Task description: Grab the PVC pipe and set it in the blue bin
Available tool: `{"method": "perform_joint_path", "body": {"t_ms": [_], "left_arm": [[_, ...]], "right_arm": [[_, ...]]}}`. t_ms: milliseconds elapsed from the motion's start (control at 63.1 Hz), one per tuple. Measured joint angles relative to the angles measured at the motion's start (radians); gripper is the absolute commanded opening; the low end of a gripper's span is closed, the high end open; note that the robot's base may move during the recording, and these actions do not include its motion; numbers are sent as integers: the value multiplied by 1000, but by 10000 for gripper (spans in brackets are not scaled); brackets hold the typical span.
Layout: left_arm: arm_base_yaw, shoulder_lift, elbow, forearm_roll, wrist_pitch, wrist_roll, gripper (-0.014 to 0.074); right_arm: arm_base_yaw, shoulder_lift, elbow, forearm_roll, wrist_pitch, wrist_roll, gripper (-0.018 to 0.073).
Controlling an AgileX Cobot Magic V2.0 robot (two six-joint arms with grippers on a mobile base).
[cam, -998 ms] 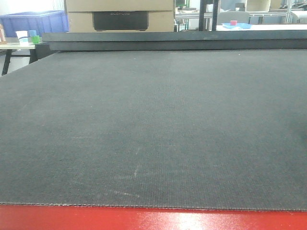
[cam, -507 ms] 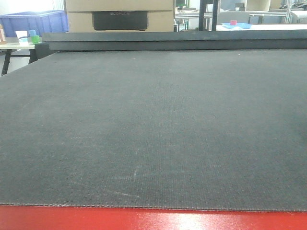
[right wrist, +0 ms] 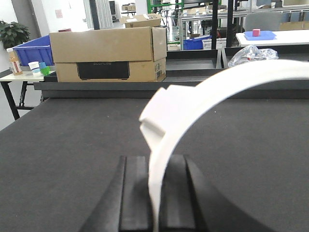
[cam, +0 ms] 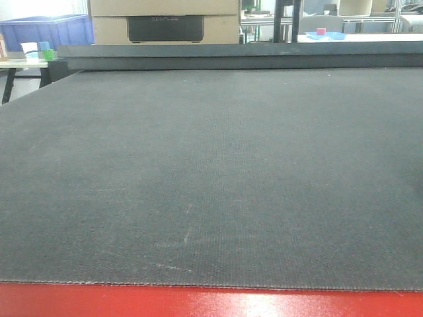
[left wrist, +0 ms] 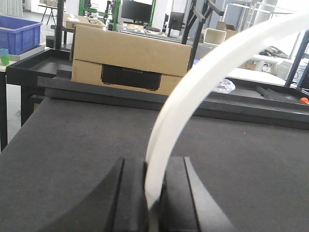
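Observation:
In the left wrist view, my left gripper (left wrist: 153,166) is shut on the end of a white curved PVC pipe (left wrist: 193,92) that arcs up and to the right above the dark mat. In the right wrist view, my right gripper (right wrist: 155,164) is shut on a white curved pipe (right wrist: 203,94) with a flat tab near the jaws. I cannot tell if both hold the same piece. A blue bin stands on a side table at the far left (cam: 46,30), also in the left wrist view (left wrist: 17,34) and the right wrist view (right wrist: 34,50). No gripper or pipe shows in the front view.
A wide dark mat (cam: 211,172) covers the table, with a red front edge (cam: 211,302). A cardboard box (left wrist: 128,60) stands on a black tray at the far edge. Small cups (cam: 38,51) sit by the blue bin. A blue tray (cam: 325,34) lies far right.

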Motion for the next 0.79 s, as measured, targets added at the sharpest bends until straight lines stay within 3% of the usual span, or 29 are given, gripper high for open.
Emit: {"method": "perform_joint_path", "body": {"t_ms": [792], "left_arm": [[0,-2,0,0,0,0,-111]], "right_arm": [[0,0,0,2,0,0,-168]]}}
